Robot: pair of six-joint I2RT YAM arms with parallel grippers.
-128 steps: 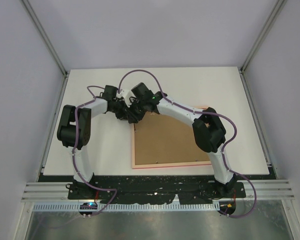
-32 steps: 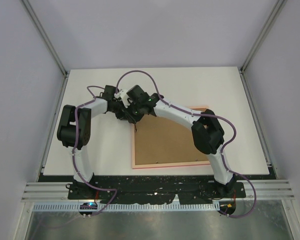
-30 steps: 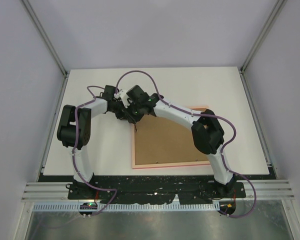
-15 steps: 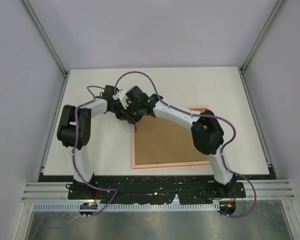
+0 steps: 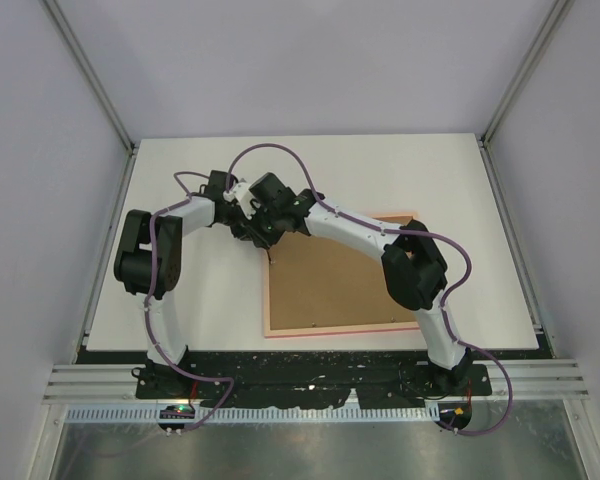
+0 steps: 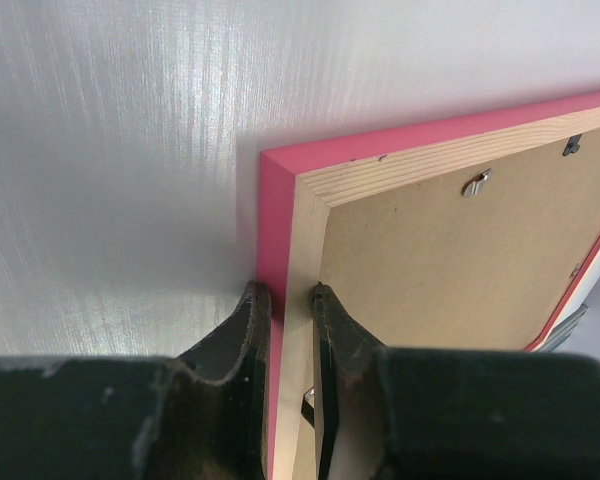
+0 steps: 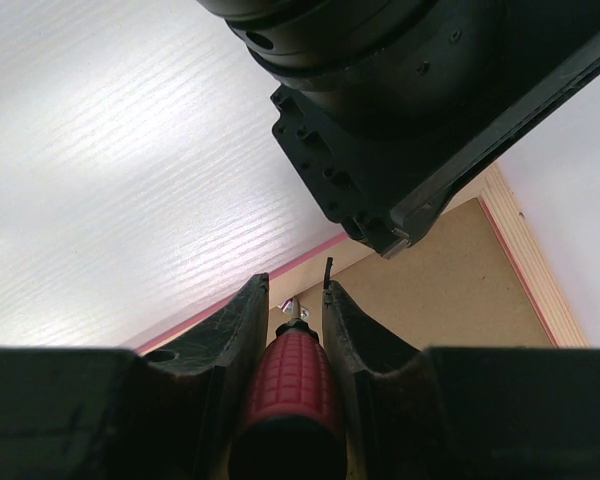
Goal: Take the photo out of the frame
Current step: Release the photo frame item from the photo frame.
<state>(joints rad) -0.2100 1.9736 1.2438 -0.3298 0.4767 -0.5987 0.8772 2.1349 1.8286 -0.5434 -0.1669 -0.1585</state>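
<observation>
The white table sat in a booth of pale grey walls with metal posts at the corners. The frame lay face down toward the table's near edge, between the two arms. Its brown back was up and a thin pink rim showed around it, while its front was hidden against the table. Its long axis ran roughly from 9 to 3 o'clock, tilted slightly. Both wrists met at its 11 o'clock corner. The left gripper was clenched on the pink side rail just below that corner. The right gripper grasped a red-handled tool, its tip by a small metal clip on the back. Compared with about four seconds earlier, the right wrist had edged a little toward 9 o'clock; the frame and the left arm had not moved.
</observation>
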